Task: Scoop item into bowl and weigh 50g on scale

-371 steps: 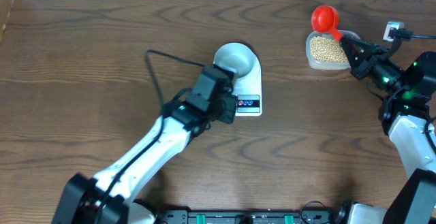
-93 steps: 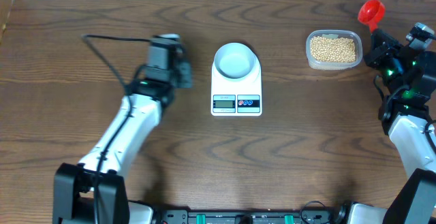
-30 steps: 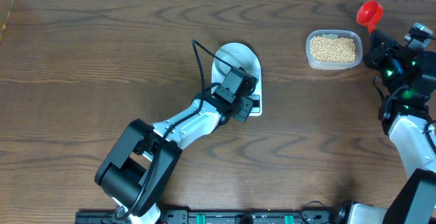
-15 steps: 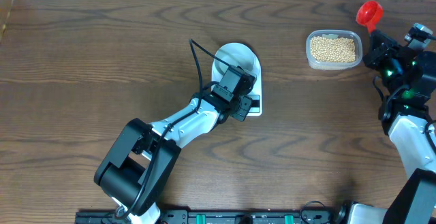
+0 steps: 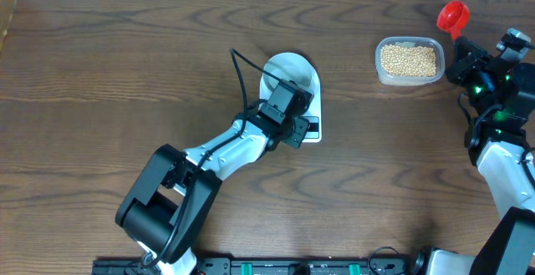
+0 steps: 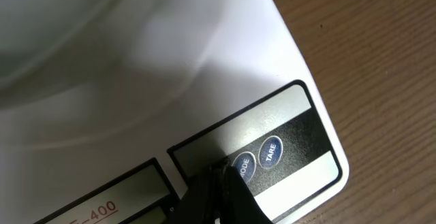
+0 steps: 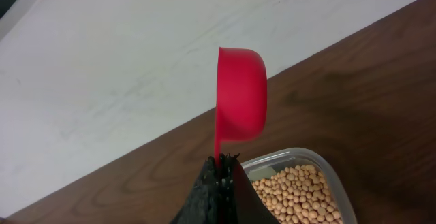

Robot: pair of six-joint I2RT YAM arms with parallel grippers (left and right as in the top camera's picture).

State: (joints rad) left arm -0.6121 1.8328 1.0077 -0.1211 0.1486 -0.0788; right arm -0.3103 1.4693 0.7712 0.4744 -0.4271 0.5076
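From overhead, the left gripper [image 5: 294, 123] hangs over the button end of the scale [image 5: 315, 99], which lies mid-table. The bowl [image 5: 288, 68] sits on the scale's far half. The beans [image 5: 409, 59] fill a clear tub [image 5: 380, 73] near the table's [image 5: 100, 74] far right. The right gripper [image 5: 459, 43] is just beside the tub and holds a red scoop [image 5: 453, 13] up behind it.

In the left wrist view, the left gripper [image 6: 219, 173] has its fingers pressed together with nothing between them. Their tip is at the edge of the MODE button [image 6: 244, 163], and the TARE button [image 6: 270, 152] is next to that. Whether the tip touches the MODE button cannot be told. The bowl [image 6: 48, 20] is a blur at upper left.

In the right wrist view, the right gripper [image 7: 221, 163] pinches the red scoop [image 7: 240, 105] by its handle. The cup stands on edge, its mouth not shown. The beans [image 7: 300, 190] lie in the tub [image 7: 283, 159] just below.
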